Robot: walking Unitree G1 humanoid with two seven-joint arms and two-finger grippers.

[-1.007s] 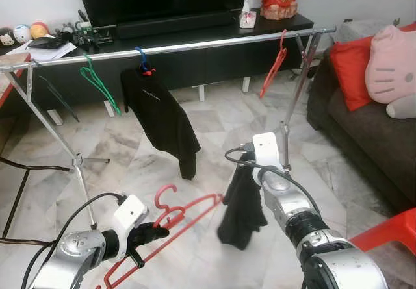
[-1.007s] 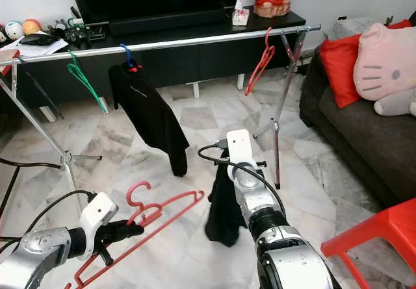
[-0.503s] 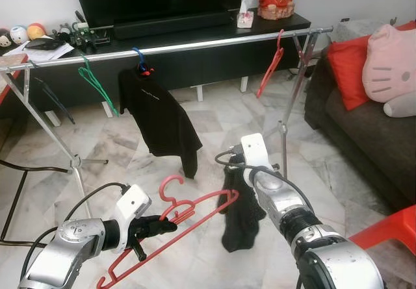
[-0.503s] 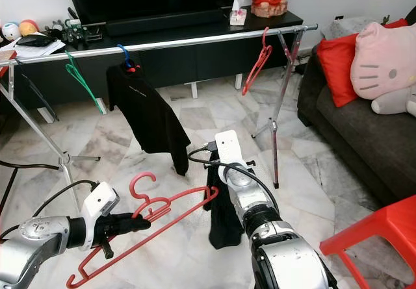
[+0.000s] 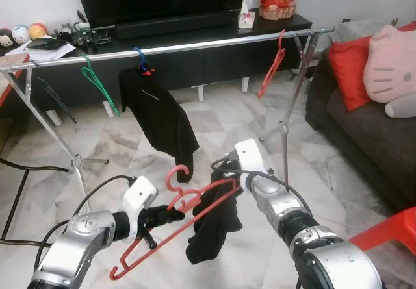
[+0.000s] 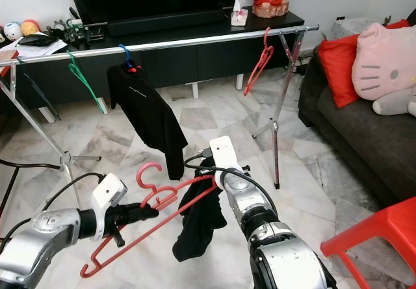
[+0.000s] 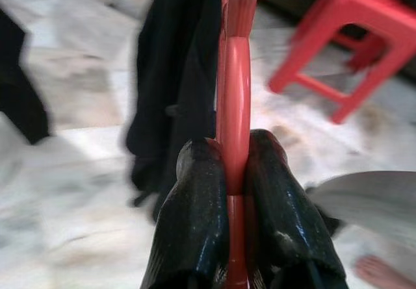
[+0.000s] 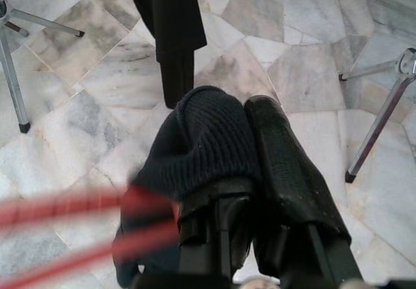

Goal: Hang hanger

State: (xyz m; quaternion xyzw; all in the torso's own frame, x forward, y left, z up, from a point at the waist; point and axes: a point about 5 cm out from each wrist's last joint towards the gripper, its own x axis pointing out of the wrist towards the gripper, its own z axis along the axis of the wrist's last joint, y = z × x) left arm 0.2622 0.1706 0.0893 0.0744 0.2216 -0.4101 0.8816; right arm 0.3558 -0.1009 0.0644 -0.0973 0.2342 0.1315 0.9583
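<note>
My left gripper is shut on a red hanger just below its hook, holding it tilted, low and in front of me. In the left wrist view both fingers clamp the red hanger. To its right, my right gripper is shut on a black garment, which dangles below it. The hanger's upper end is in front of the garment's top. In the right wrist view dark knit cloth bunches between the fingers. A silver clothes rail spans the room beyond.
On the rail hang a green hanger, a black shirt on a blue hanger and a red hanger. The rail's legs stand on the marble floor. A sofa with cushions and a red stool are on the right.
My left gripper lifted the red hanger up and rightward until its end met the garment. My right gripper shifted left, and the garment swung left below it.
</note>
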